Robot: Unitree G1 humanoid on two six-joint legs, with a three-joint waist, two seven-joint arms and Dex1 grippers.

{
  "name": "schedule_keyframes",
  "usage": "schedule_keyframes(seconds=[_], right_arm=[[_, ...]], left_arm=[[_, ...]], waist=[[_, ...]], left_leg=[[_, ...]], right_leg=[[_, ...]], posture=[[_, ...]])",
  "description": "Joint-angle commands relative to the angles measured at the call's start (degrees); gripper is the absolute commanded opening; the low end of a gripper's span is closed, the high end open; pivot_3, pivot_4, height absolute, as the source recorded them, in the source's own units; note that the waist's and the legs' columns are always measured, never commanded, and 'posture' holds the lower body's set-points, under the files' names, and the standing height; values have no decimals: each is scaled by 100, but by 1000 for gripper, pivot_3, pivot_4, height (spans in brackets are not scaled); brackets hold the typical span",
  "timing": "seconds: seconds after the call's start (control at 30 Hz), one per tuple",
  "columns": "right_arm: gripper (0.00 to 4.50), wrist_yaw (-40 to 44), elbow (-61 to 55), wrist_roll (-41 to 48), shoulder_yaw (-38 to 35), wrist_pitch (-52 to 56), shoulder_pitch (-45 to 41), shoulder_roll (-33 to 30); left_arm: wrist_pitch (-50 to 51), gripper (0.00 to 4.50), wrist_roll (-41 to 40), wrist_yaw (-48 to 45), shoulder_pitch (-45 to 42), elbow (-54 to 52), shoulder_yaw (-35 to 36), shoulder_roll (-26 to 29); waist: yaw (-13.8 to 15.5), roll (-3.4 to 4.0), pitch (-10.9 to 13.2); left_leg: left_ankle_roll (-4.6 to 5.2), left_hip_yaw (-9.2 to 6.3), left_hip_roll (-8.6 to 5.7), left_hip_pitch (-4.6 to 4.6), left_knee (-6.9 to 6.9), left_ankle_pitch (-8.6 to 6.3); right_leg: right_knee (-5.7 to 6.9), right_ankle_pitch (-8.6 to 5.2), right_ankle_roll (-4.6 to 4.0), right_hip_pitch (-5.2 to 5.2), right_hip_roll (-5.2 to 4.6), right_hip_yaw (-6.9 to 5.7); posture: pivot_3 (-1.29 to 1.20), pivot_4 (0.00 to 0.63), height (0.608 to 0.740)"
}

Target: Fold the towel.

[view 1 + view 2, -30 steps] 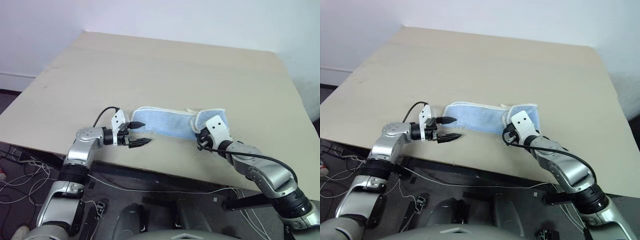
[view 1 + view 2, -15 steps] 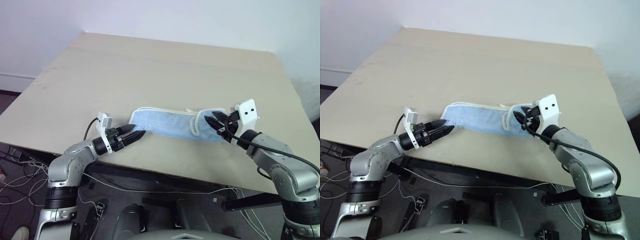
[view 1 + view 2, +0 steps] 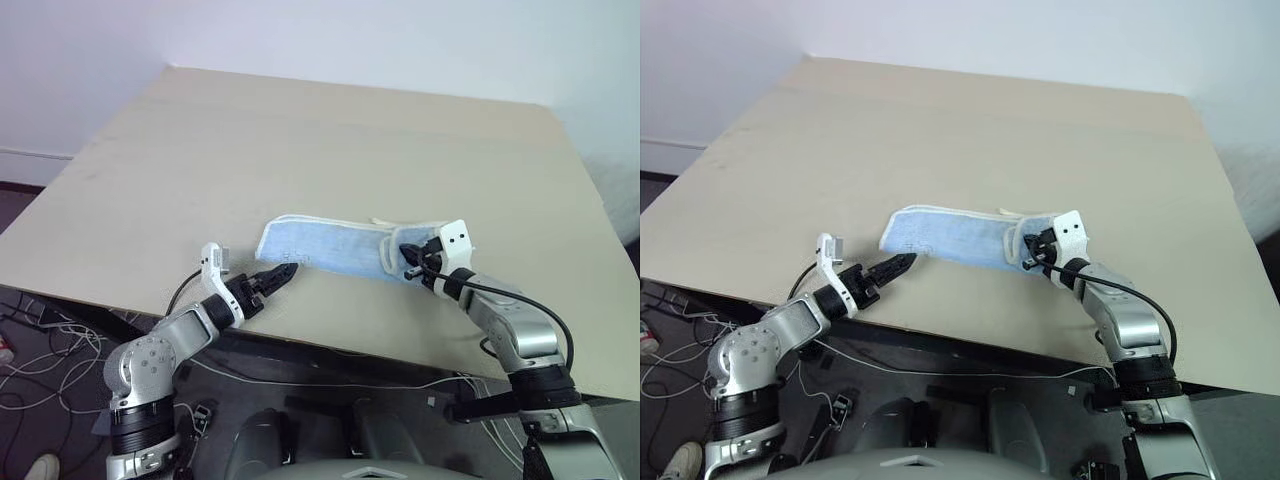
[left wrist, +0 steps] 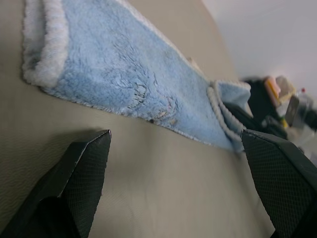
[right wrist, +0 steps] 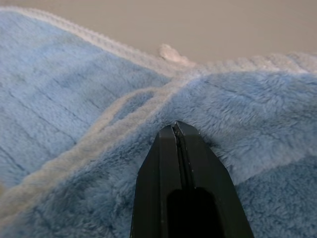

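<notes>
towel (image 3: 335, 247) lies long axis left-right on the table (image 3: 300, 140).

Fluffy terry-cloth towel (image 3: 330, 247), smooth matt table (image 3: 300, 140)

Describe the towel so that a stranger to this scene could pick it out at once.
On the beige table, near its front edge, a long light blue towel lies between the left gripper and the right gripper. It is the table's sole cloth, fluffy, white-corded, with its right end folded back.
</notes>
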Motion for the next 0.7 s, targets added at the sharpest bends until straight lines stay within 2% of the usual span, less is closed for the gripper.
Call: schedule_keyframes(seconds=[0.03, 0.17, 0.37, 0.4, 0.47, 0.53, 0.7], right_arm=[[10, 76, -693, 211, -410, 1, 8, -45], [10, 43, -1156, 359, -680, 160, 55, -56], [10, -114, -1522, 409, -966, 305, 132, -13], [0, -148, -1537, 396, -984, 316, 156, -6], [0, -209, -1577, 365, -1022, 334, 214, 10], [0, -255, -1591, 351, -1059, 350, 248, 26], [0, -325, -1545, 325, -1071, 324, 288, 37]], left_arm=[[134, 4352, -552, 1016, -368, 475, 525, -446], [5, 4352, -758, 2108, -876, 1056, 940, -807], [-450, 4352, -622, 2710, -1286, 1842, 1045, -874], [-522, 4202, -617, 2741, -1332, 1922, 1052, -884], [-675, 3805, -617, 2763, -1408, 2000, 1053, -874], [-832, 3162, -667, 2775, -1455, 2057, 1049, -856], [-1199, 1308, -755, 2715, -1554, 2152, 1050, -805]], waist=[[30, 6, -3], [103, 11, -11], [150, 28, -24], [152, 35, -28], [147, 38, -31], [139, 38, -30], [118, 30, -24]], left_leg=[[0, 0, -1, 0, 0, 0], [0, -7, -5, 1, 2, 0], [-2, -7, -6, 18, 2, 1], [-2, -7, -7, 20, 2, 1], [-3, -7, -7, 67, -4, 1], [-4, -12, -7, 87, -9, -1], [-4, -12, -5, 79, -13, -1]], right_leg=[[-1, 0, 0, 1, -1, 0], [0, 0, 1, 4, -1, -3], [0, -1, -3, 22, 0, -4], [0, -2, -3, 24, 0, -4], [-5, -12, -20, 68, 0, -4], [-10, -13, -24, 88, 0, -5], [-10, -13, -23, 78, 1, -5]], posture=[[0, 150, 722], [0, 150, 722], [0, 150, 722], [0, 150, 722], [0, 150, 722], [0, 150, 722], [0, 150, 722]])
